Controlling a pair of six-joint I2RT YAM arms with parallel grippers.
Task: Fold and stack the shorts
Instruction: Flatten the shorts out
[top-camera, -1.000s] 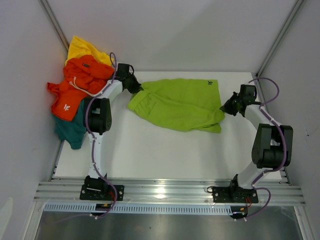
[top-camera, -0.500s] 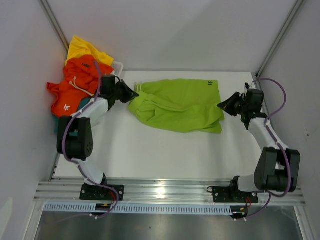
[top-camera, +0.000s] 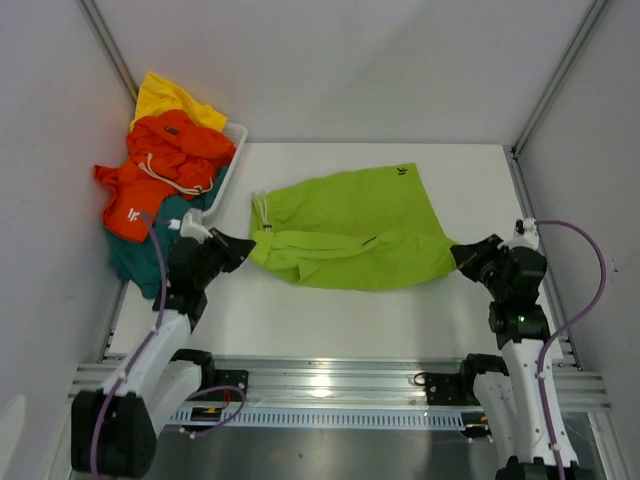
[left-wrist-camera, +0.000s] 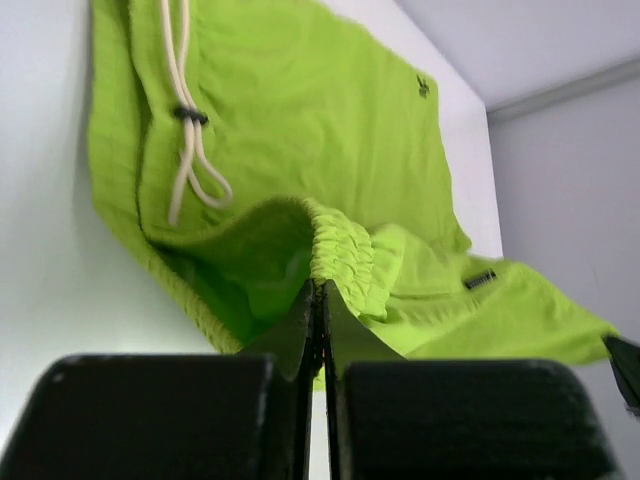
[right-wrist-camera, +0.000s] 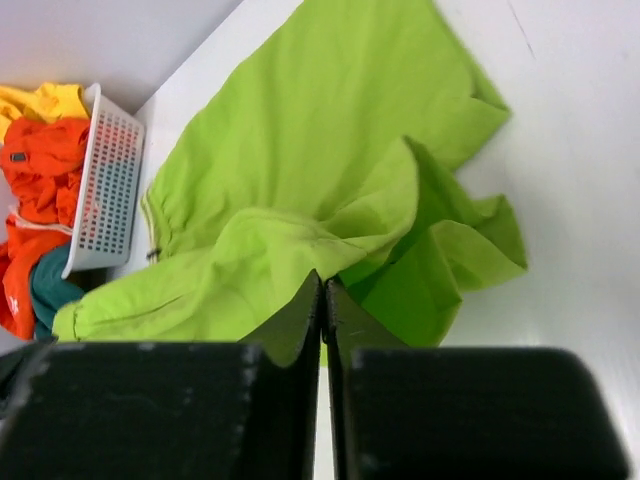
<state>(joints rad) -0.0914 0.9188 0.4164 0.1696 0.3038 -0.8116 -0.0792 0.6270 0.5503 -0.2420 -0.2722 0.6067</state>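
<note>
Down at the near edge of the white counter (top-camera: 330, 320) the two arms reach inward from either side. The left fingers (top-camera: 238, 249) are pressed tight together on the gathered elastic waistband of the lime green cloth shorts (top-camera: 350, 228). The left wrist view shows the puckered band pinched right at their tips (left-wrist-camera: 303, 318). On the other side the right fingers (top-camera: 465, 256) are likewise closed, clamped on a fold of the same shorts at the leg end. The right wrist view shows the green cloth rising into the slit between the black tips (right-wrist-camera: 305, 310).

Between the two grips the lime green shorts lie spread across the middle of the counter, waist to the left and legs to the right, with the near edge doubled over in a long fold. A pale cord drawstring (left-wrist-camera: 185, 110) loops out of the waist on the left. A small dark logo (top-camera: 400, 173) sits near the far right corner of the cloth.

Farther back on the left, a white plastic mesh basket (right-wrist-camera: 105, 190) stands at the counter's edge, heaped with more clothes. Teal cloth shorts (top-camera: 138, 262) hang nearest, with orange cloth shorts (top-camera: 165, 160) bearing a small white logo on top. Yellow cloth shorts (top-camera: 165, 97) poke out at the far end, against the wall.
</note>
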